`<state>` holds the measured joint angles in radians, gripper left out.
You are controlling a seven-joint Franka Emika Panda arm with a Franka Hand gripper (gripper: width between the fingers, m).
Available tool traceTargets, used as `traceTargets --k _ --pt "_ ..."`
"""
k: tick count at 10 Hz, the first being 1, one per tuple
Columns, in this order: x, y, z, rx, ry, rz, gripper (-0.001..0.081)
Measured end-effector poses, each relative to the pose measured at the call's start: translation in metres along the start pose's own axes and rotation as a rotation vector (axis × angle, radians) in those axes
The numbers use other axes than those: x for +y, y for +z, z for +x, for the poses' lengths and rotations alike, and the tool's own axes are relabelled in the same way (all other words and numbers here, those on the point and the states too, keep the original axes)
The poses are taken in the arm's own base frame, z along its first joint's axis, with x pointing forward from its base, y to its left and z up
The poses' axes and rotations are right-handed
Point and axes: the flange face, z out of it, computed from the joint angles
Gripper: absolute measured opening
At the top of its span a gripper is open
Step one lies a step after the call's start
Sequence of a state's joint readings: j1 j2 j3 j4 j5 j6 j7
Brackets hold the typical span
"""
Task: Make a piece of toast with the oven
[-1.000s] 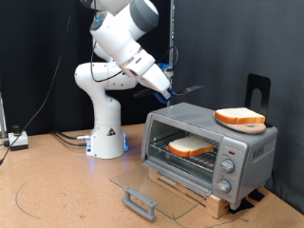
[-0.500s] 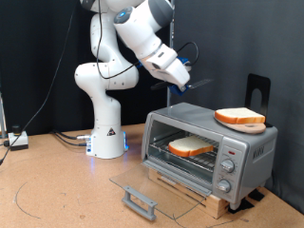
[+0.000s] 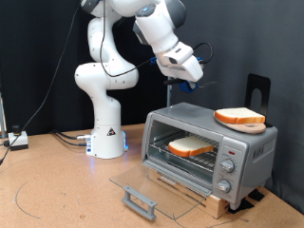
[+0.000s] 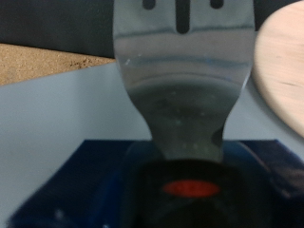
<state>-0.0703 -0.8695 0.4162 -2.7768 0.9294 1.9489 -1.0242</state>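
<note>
Two slices show: one piece of toast (image 3: 193,146) lies on the rack inside the oven (image 3: 211,152), whose glass door (image 3: 152,185) hangs open; another slice (image 3: 239,118) rests on top. The claw (image 3: 187,84) grips a metal spatula (image 4: 184,66) above the oven, apart from both.

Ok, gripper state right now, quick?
Gripper: up above the boxy silver-grey toaster oven; fingers closed on the spatula's handle. A slotted flat metal blade fills the wrist view.
</note>
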Motion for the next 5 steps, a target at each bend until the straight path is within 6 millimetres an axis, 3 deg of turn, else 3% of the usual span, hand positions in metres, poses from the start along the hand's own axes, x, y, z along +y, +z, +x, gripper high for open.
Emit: traceTargets --k 2,5 --pt "-0.016 0.026 -0.004 -0.041 0.047 -0.055 0.0395" --pt "-0.019 0.053 -0.008 -0.048 0.087 -0.117 0.0395"
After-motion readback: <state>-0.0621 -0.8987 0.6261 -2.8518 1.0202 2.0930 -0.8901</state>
